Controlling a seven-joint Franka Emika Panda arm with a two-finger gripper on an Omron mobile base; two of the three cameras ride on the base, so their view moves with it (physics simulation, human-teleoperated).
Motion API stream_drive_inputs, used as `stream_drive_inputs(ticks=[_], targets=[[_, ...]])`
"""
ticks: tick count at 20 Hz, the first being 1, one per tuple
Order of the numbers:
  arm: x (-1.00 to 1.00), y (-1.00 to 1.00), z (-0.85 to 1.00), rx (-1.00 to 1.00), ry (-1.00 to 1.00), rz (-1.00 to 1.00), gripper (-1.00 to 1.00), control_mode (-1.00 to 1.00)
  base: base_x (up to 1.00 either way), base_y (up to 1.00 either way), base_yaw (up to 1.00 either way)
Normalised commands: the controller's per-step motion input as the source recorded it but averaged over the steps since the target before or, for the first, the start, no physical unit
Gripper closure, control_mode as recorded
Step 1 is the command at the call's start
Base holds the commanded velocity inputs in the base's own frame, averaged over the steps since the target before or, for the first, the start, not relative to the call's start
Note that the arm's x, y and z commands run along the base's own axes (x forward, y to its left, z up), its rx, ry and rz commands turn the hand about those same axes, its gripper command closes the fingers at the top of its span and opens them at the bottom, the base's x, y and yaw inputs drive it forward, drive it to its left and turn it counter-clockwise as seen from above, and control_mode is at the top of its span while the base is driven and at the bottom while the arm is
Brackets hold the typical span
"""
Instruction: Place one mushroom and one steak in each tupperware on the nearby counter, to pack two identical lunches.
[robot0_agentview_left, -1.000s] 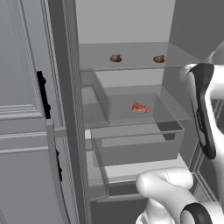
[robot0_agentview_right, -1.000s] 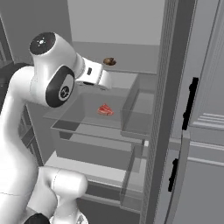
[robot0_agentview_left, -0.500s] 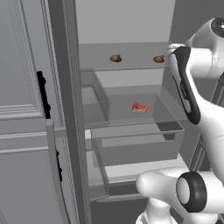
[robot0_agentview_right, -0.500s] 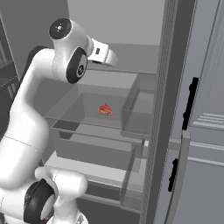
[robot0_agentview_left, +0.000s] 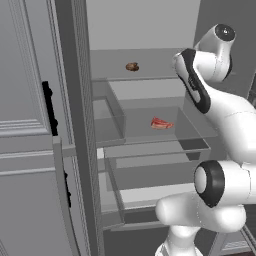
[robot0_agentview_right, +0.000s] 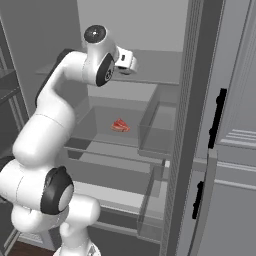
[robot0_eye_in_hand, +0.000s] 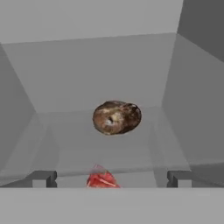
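A brown mushroom (robot0_eye_in_hand: 116, 117) lies on the fridge's upper shelf, straight ahead of my open gripper (robot0_eye_in_hand: 111, 178), with a gap between them. Nothing is between the fingertips (robot0_eye_in_hand: 43, 178). In the right base view the gripper (robot0_agentview_right: 131, 64) reaches in at upper-shelf height. Another mushroom (robot0_agentview_left: 132, 66) sits further left on the same shelf. A red marbled steak (robot0_agentview_left: 161, 123) (robot0_agentview_right: 120, 125) rests on the glass shelf below; its tip (robot0_eye_in_hand: 101, 179) shows under the hand. The tupperware and the counter are out of view.
The fridge stands open, with its door (robot0_agentview_left: 30, 125) swung out to the left and a grey panel with black handles (robot0_agentview_right: 220, 117) on the right. Glass shelf edges (robot0_agentview_left: 150, 145) and pulled-out clear drawers (robot0_agentview_left: 145, 200) sit below the hand. The fridge walls close in on both sides.
The arm has swung up and forward into the fridge to the upper shelf, and it now covers the right-hand mushroom in the left base view. The gripper stayed open.
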Motion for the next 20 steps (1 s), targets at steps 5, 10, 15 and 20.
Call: stream_drive_inputs(ticks=[5, 10, 15, 20], targets=[[0.79, 0.00, 0.03, -0.06, 0.10, 0.17, -1.00, -1.00, 0.00, 0.00, 0.00], [0.38, 0.00, 0.31, -0.17, 0.04, 0.01, -1.00, -1.00, 0.00, 0.00, 0.00], [0.27, 0.00, -0.21, -0.05, 0.03, -0.12, -1.00, -1.00, 0.00, 0.00, 0.00], [-0.46, 0.07, -0.09, 0.00, -0.02, -0.04, -1.00, -1.00, 0.00, 0.00, 0.00]])
